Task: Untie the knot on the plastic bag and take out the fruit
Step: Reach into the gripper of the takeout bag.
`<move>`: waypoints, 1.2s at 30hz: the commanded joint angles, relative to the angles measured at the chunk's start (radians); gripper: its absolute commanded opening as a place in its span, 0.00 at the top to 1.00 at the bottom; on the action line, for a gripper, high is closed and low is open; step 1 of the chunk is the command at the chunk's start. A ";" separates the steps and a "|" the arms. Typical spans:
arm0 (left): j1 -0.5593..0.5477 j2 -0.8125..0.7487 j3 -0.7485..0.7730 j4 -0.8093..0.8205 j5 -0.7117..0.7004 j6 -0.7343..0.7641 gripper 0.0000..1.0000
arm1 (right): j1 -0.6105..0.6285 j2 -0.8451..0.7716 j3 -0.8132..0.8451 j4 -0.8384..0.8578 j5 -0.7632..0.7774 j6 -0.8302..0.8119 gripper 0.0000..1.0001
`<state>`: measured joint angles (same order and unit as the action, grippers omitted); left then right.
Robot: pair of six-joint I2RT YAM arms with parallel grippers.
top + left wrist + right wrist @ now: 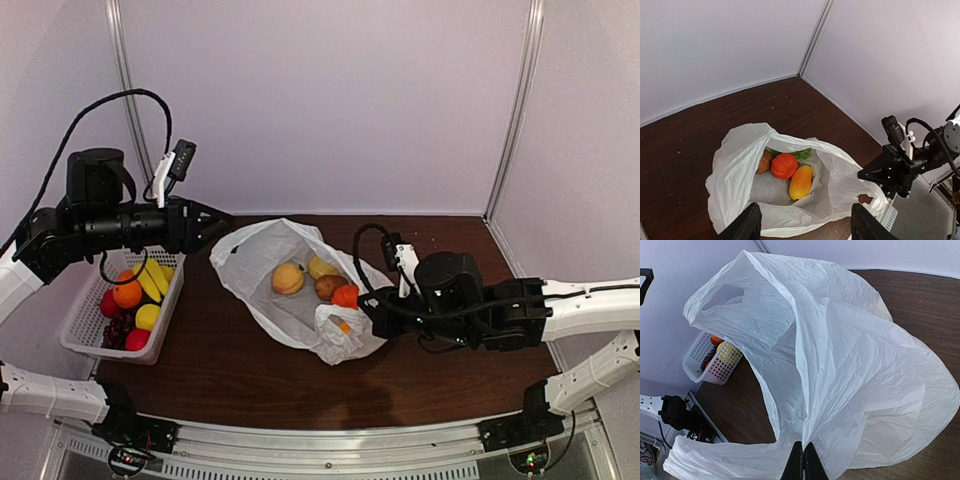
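Observation:
The white plastic bag [262, 258] lies on the table with its mouth wide open; no knot shows. Fruit sits inside it: a yellow-orange mango [800, 182], a ribbed orange fruit [784, 165], a brown kiwi [764, 162] and green grapes [802, 153]. My right gripper [368, 316] is shut on a fold of the plastic bag [855, 365] at its near right edge, and that gripper [804, 463] holds the film taut. My left gripper [222, 222] hovers open and empty left of the bag, and in its own view the gripper [805, 227] looks down into the bag's mouth.
A white slatted basket [75, 335] stands at the left edge with bananas [153, 280], an orange, a lemon, red apples and dark grapes. White walls close off the back and both sides. The basket [700, 372] shows past the bag's handle loop [722, 294].

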<state>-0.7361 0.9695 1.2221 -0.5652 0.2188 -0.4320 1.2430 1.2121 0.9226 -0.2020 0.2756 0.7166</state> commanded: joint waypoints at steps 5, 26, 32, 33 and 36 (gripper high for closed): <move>-0.233 0.117 0.013 0.047 -0.136 -0.038 0.46 | -0.019 -0.036 -0.011 -0.002 0.008 -0.021 1.00; -0.276 0.414 -0.145 0.320 -0.123 -0.048 0.67 | -0.021 -0.131 -0.126 -0.071 -0.073 -0.038 1.00; -0.289 0.512 -0.209 0.440 -0.129 -0.050 0.70 | -0.021 -0.109 -0.165 -0.106 -0.103 -0.051 1.00; -0.294 0.526 -0.219 0.462 -0.127 -0.048 0.70 | -0.022 -0.101 -0.170 -0.103 -0.117 -0.054 1.00; -0.304 0.562 -0.236 0.514 -0.143 -0.050 0.70 | -0.021 -0.071 -0.195 -0.070 -0.187 -0.076 1.00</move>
<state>-1.0233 1.5009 1.0092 -0.1909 0.1028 -0.4889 1.2259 1.1061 0.7628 -0.2726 0.1741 0.6750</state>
